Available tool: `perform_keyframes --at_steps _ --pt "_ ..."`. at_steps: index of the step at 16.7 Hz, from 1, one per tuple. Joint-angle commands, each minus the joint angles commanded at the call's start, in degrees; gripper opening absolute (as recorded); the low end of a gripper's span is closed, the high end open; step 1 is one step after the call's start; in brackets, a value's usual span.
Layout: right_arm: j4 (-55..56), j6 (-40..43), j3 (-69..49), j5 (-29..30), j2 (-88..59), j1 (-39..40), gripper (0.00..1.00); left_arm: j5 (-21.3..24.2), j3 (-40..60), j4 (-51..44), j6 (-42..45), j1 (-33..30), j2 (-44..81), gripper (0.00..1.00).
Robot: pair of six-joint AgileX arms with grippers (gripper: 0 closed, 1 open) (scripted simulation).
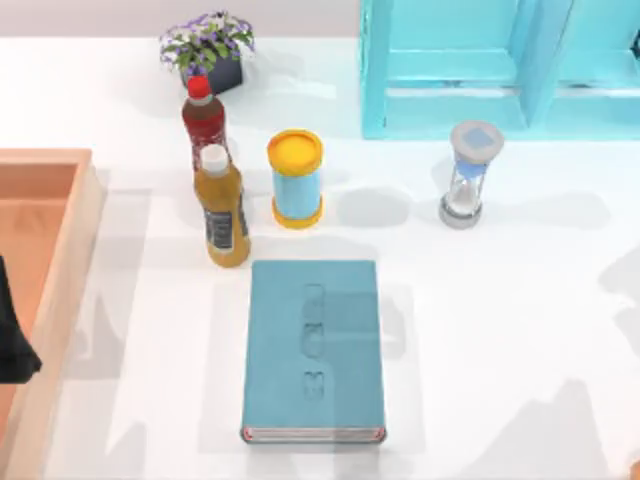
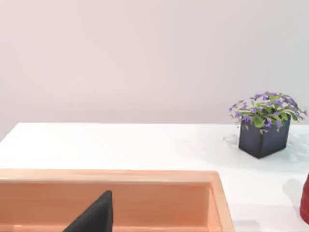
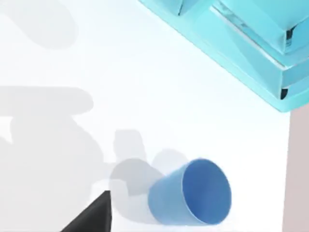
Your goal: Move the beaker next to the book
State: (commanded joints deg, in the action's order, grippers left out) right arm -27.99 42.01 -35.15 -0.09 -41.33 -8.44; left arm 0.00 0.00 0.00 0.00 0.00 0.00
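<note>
A white tabletop [image 1: 480,330] meets a pale wall. The book [image 1: 314,350] lies flat mid-table, long axis running front to back, its pale page edge toward the front. In the right wrist view the beaker [image 3: 190,193] stands upright on the tabletop near a turquoise shelf [image 3: 251,43], mouth up. Only a dark tip of each pincer is visible; openness can't be told. A wooden tray [image 1: 60,250] is cut off at left.

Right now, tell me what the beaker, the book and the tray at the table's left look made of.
Beaker: opaque blue, likely plastic, smooth; nothing shows through its wall. Book: matte teal hardcover, cloth or leatherette by its embossed marks, with pale paper page edges. Tray: light unvarnished-looking wood, judging by its warm orange-tan tone.
</note>
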Motion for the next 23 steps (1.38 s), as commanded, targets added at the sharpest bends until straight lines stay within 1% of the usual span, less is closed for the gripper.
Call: perform_keyframes --at_steps 8,11,13,15,17,23 --pt "-26.86 41.81 -33.65 0.08 -40.58 -8.14 1.00 0.00 0.00 0.00 0.00 0.00 0.00 1.00" --pt "-35.18 54.67 -44.09 0.11 -53.07 -10.67 1.00 0.00 0.00 0.00 0.00 0.00 0.00 1.00" --pt "-39.55 61.34 -49.59 0.13 -59.58 -12.01 1.00 0.00 0.00 0.00 0.00 0.00 0.00 1.00" --pt "-42.73 66.14 -53.59 0.14 -64.25 -12.99 1.00 0.00 0.00 0.00 0.00 0.00 0.00 1.00" --pt "-44.47 68.75 -55.79 0.13 -66.79 -13.52 1.00 0.00 0.00 0.00 0.00 0.00 0.00 1.00" --pt "-44.44 69.08 -55.82 0.12 -67.09 -13.32 1.00 0.00 0.00 0.00 0.00 0.00 0.00 1.00"
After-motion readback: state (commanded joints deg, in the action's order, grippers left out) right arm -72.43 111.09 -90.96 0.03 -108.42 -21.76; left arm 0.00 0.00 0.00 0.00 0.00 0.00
